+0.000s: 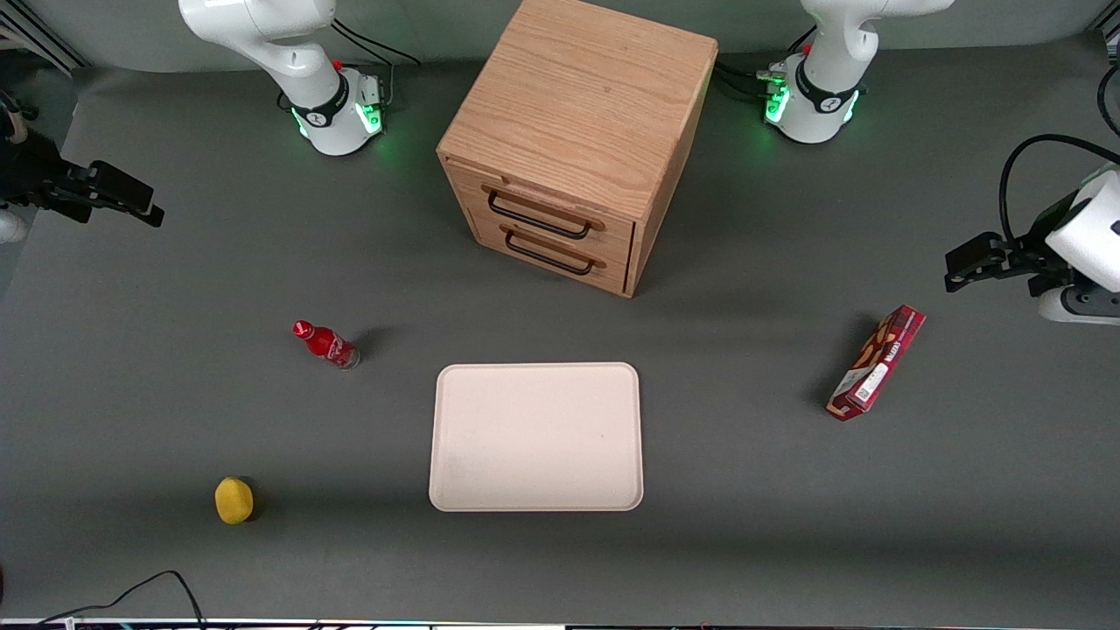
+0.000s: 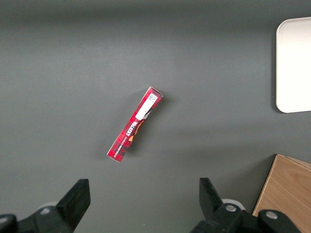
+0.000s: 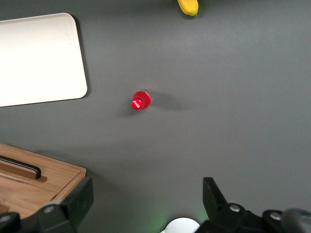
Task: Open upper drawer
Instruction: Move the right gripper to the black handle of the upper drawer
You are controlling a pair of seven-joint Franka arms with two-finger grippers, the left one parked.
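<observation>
The upper drawer [image 1: 541, 213], a light oak drawer with a flat wooden front and a wide black metal bar handle, sits in the top slot of the oak two-drawer cabinet [image 1: 582, 105] in the upper middle of the front view. Its front lies flush with the cabinet face, so it looks fully shut, and the matching lower drawer [image 1: 553, 252] beneath it is shut as well. Nothing touches either handle.

The working arm's black two-finger gripper [image 1: 122, 199] hangs at the upper left edge of the front view, high above the table and well apart from the cabinet. In the right wrist view its two fingers [image 3: 73, 204] stand wide apart with nothing between them, so the hand is spread and empty.

By my reading the task has not started. Everything is left: bringing the gripper to the top handle, closing on the bar, and pulling the drawer out.

Elsewhere on the dark grey table [image 1: 744, 525], a cream rectangular tray [image 1: 535, 437] lies in the lower middle of the front view, nearer the camera than the cabinet. A small red bottle [image 1: 325, 344] stands at centre left, a yellow lemon-like fruit [image 1: 234, 500] at lower left, and a red snack box [image 1: 876, 363] at centre right.
</observation>
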